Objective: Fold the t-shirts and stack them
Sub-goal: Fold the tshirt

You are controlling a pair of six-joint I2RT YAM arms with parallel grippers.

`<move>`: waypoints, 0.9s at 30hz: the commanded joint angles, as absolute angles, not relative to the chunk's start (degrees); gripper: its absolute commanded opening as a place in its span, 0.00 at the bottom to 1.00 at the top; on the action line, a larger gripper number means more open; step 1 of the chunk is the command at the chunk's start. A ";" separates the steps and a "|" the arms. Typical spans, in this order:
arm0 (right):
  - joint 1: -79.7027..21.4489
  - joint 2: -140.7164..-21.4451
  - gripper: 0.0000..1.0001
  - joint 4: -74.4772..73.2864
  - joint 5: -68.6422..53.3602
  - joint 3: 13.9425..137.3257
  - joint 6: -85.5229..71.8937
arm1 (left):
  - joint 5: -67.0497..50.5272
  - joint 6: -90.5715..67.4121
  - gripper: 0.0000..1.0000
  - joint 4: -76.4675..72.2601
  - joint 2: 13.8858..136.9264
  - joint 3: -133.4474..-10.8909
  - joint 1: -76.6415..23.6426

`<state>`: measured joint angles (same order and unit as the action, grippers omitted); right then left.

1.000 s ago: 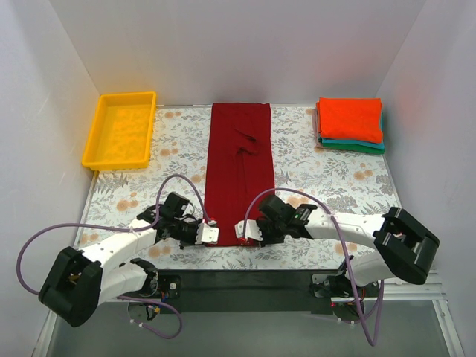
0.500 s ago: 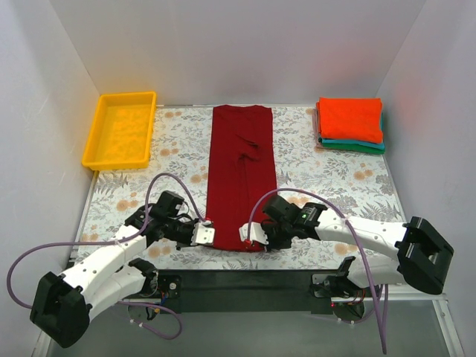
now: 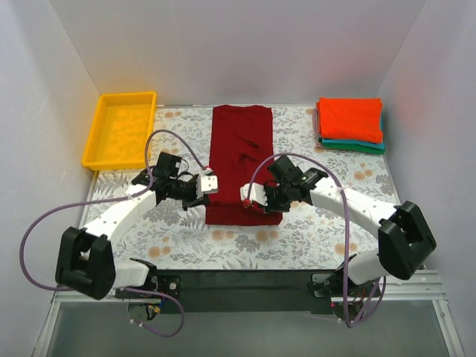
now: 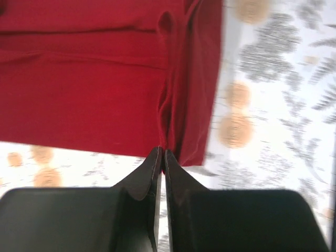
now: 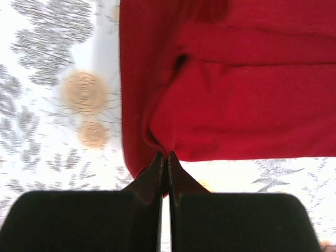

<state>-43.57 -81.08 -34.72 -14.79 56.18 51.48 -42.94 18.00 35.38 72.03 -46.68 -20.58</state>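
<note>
A dark crimson red t-shirt, folded into a long strip, lies along the middle of the table. My left gripper is shut on its near left corner. My right gripper is shut on its near right corner. Both corners are lifted and carried over the strip, so the near end is doubled back. A bright orange-red t-shirt lies folded on a folded teal green t-shirt at the back right.
A yellow plastic tray stands at the back left. The table is covered by a grey floral-print cloth. White walls close in the left, back and right sides.
Both grippers have moved away from the near edge toward the middle, carrying the red shirt's near end with them. The strip now ends farther from the arm bases.
</note>
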 commanded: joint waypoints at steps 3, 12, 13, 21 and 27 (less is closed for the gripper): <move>-38.94 -88.66 0.01 -36.04 -15.29 64.15 59.23 | -45.44 19.07 0.00 27.78 80.76 -55.62 -15.91; -31.47 -103.34 0.01 -36.12 -16.08 80.85 65.65 | -45.97 21.89 0.00 22.78 95.25 -66.26 -12.75; -30.59 -104.40 0.01 -36.12 -16.08 83.30 66.00 | -45.88 21.54 0.00 22.15 96.14 -67.66 -12.48; -27.16 -114.25 0.01 -36.04 -16.08 93.50 68.20 | -44.91 20.40 0.00 16.80 105.37 -75.40 -10.72; -25.75 -120.32 0.01 -36.12 -15.56 101.15 69.34 | -44.12 19.78 0.00 13.37 110.91 -80.50 -10.28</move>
<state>-26.59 -118.96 -36.05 -15.55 96.53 65.63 -44.12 19.90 17.47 110.28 -77.19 -10.81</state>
